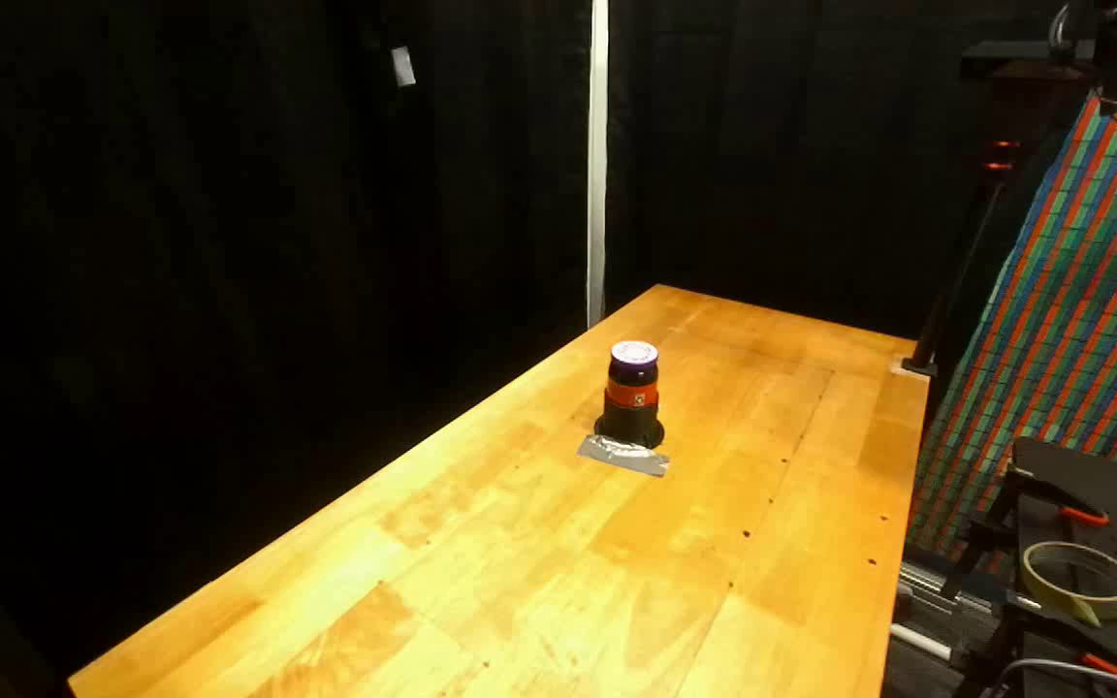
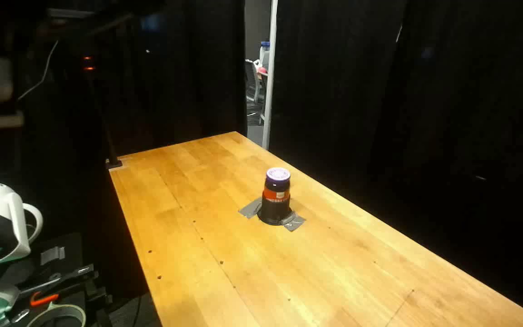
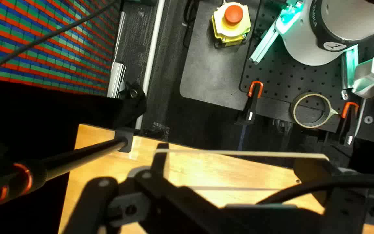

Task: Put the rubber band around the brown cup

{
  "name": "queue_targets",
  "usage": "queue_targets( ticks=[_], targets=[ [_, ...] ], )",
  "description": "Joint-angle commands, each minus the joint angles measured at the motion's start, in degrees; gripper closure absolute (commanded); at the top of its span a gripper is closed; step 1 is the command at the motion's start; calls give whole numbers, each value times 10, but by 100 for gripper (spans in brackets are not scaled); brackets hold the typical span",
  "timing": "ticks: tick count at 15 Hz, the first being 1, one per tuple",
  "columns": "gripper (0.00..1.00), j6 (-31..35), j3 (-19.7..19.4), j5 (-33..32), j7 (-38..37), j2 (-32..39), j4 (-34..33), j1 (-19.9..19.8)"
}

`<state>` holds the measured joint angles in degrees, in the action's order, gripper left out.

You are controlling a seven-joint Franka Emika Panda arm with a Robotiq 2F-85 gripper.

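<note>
Wrist view: found claw point(image 3: 235, 170) spread wide, with rubber band point(image 3: 239, 153) stretched between both fingers point(image 3: 159, 161), apparently looped around the tips and held by tension alone. Found nothing pinched in the gap; noted no contact other than with the band. Judged liable to lose the band off a tip, through a tilt, a snag or too early a narrowing of the span. Noted below the claw: bench point(image 3: 192, 170). Noted outboard of one finger: black pole point(image 3: 86, 157), a possible strike hazard on any sideways swing. Noted beyond the bench edge: yellow stop-button box point(image 3: 230, 30).

Located well apart from the claw, in both exterior views: brown cup point(image 1: 632, 394), upright on the bench, seated in black flanged base point(image 2: 274, 212) with grey tape point(image 2: 249, 209) at the flange. Cannot tell exact bearing from claw to cup, for want of cup in wrist view. Could end with band hung on one side of lid point(image 1: 634, 352), through off-centre lowering, or with base pulled loose, through too low an approach. Judged not yet done: fitting band around cup.
</note>
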<state>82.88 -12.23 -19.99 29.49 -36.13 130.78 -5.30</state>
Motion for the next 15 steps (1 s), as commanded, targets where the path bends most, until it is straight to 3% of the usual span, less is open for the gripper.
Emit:
queue_targets(
  ticks=[1, 14, 15],
  targets=[
    [0, -3, -8, -4, -5, -1, -3, 12],
    [0, -3, -8, -4, -5, -4, -3, 12],
    [0, -12, -2, -3, -1, 20, -25, 20]
  ],
)
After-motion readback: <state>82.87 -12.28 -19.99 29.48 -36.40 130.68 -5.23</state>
